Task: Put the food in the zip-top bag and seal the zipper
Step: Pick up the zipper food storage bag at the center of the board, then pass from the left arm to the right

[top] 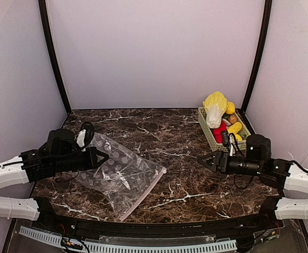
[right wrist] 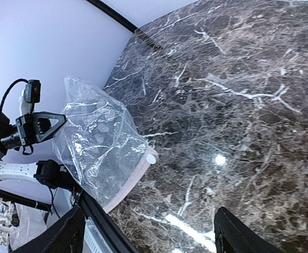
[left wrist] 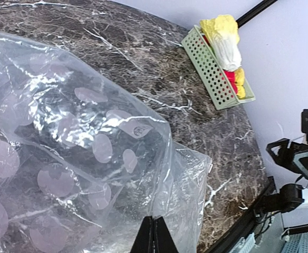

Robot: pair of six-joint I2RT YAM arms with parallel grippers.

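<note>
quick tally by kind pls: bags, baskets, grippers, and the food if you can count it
zip-top bag: 1
basket: 1
gripper: 2, left and right
food: piled in the basket, cabbage on top, exact count unclear
total: 4, plus the food

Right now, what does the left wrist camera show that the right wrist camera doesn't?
Only the left wrist view: the green basket with the food in it, and the right gripper seen from outside.

Only the right wrist view: the zipper along the bag's edge with its white slider, and the left gripper seen from outside.

Both: the bag, lying empty on the marble table.
</note>
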